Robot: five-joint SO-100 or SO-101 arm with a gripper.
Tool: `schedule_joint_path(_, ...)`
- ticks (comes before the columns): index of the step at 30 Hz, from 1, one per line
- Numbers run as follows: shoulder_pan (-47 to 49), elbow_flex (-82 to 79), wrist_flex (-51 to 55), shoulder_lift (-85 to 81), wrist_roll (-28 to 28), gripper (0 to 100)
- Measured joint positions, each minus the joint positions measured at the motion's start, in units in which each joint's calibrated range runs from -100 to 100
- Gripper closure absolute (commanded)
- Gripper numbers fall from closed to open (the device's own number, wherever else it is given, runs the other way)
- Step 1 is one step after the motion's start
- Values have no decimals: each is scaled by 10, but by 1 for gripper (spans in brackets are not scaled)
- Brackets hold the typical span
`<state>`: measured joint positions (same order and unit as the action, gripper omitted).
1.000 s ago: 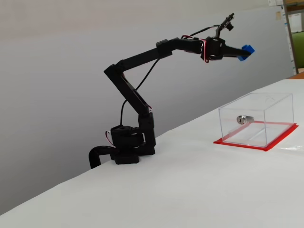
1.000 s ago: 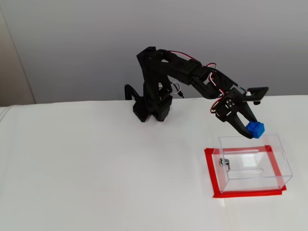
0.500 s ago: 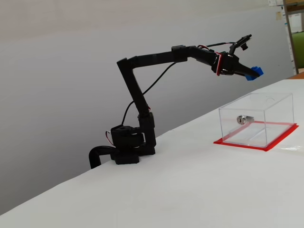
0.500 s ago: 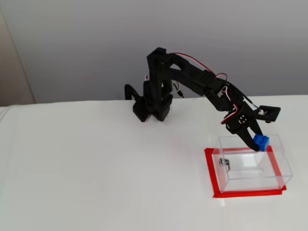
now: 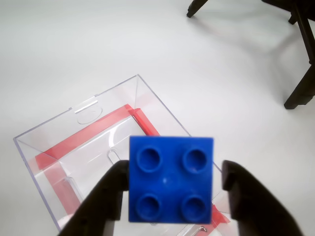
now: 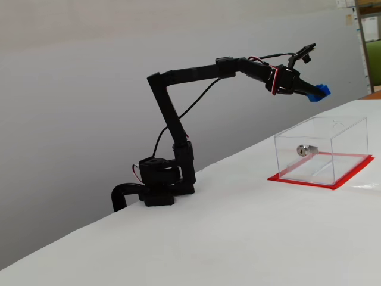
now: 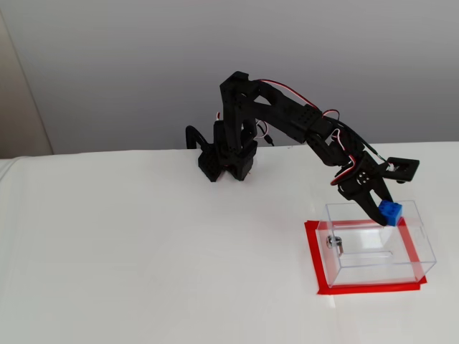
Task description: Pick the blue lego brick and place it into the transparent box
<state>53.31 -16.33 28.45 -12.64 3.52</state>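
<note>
High above the white table (image 6: 238,238), my gripper (image 5: 170,184) is clamped on the blue brick (image 5: 171,180), one finger pressed to each side and the studs facing the wrist camera, so the brick hangs clear of the clear box (image 7: 376,247) below. The box sits open-topped on its red base (image 6: 309,180), and the brick rides over its far edge in the fixed view from above, apparently lined up for a drop inside.

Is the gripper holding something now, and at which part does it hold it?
Yes. The gripper holds the blue brick, one of its fingers on each of two opposite side faces, studs facing the wrist camera.
</note>
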Motion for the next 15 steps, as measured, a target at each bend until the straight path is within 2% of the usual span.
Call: schedule_joint_path(15, 0, 0, 0, 0, 0, 69)
